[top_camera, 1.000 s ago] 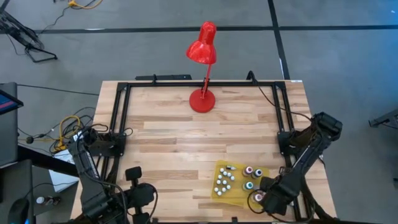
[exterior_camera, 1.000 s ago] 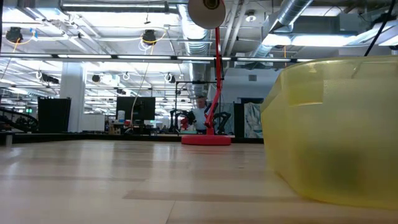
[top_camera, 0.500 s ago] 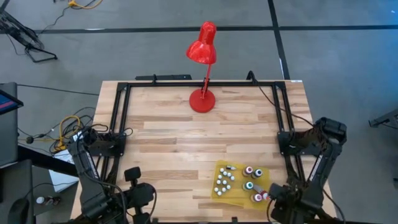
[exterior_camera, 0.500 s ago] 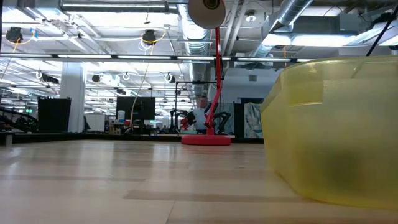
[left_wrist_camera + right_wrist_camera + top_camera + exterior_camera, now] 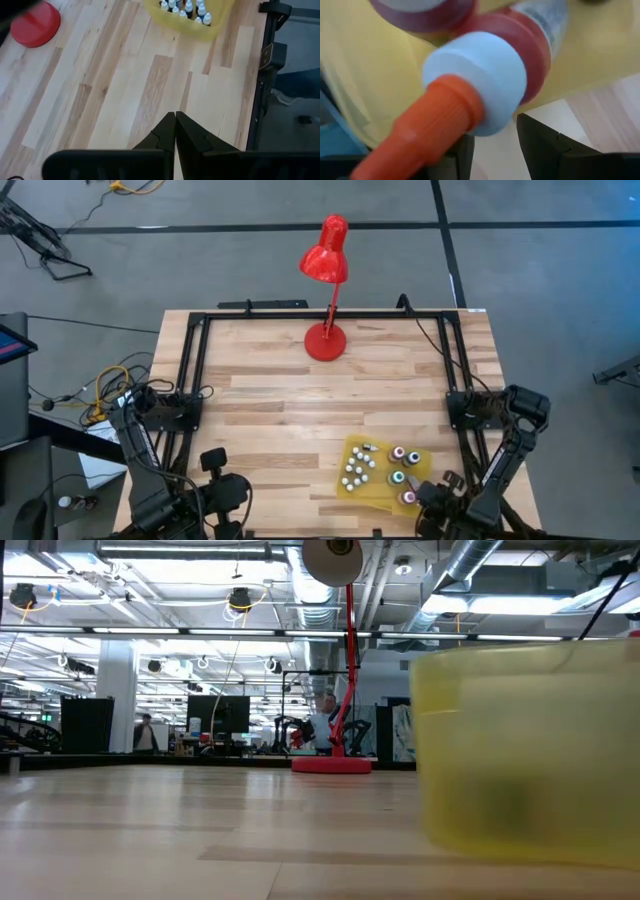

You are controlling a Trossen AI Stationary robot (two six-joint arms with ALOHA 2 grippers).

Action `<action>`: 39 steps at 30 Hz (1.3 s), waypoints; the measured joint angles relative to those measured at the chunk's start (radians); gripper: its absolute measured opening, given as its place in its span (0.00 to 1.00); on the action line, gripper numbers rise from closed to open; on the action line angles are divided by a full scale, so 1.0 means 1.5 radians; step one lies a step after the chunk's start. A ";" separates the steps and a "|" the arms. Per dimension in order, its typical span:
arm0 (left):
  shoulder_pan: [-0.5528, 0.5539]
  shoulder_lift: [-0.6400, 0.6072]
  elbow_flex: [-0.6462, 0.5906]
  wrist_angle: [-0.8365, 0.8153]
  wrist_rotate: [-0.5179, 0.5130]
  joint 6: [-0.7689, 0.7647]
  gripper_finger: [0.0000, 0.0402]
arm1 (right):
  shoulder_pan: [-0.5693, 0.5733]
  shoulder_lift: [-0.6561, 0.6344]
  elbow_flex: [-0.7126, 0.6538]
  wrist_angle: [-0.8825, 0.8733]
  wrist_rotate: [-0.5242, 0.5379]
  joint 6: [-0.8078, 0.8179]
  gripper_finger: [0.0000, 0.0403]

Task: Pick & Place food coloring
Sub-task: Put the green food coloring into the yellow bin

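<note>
Right tool [image 5: 432, 502] low at the frame's lower right, arm folded back toward the right edge; fingers [image 5: 542, 145] parted. Left tool [image 5: 175, 131] at lower left, arm folded, fingers closed together, holding nothing.

The right arm folds back toward the table's near right corner, and its gripper [image 5: 437, 502], which a second ago sat by the tray's right edge, is now off its near corner. The yellow tray [image 5: 352, 482] has slid a little leftward and turned slightly, carrying its food coloring bottles [image 5: 403, 470] along. In the low view the tray [image 5: 530, 750] blurs, its edge further left. A person [image 5: 146, 732] now appears far off.
</note>
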 joint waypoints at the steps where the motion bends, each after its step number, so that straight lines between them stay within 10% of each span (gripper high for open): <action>1: 0.000 0.000 0.000 0.000 0.000 0.000 0.01 | -0.002 0.000 0.000 0.002 0.014 0.000 0.34; 16: 0.000 0.000 0.000 0.000 0.013 0.001 0.01 | -0.169 0.000 0.000 0.007 0.104 -0.227 0.33; 28: -0.001 0.000 0.000 0.000 0.013 0.006 0.01 | -0.179 -0.125 0.000 -0.041 -0.080 -0.182 0.33; 39: -0.001 0.001 0.000 0.000 -0.009 0.009 0.01 | -0.114 -0.124 -0.001 -0.073 -0.421 -0.040 0.49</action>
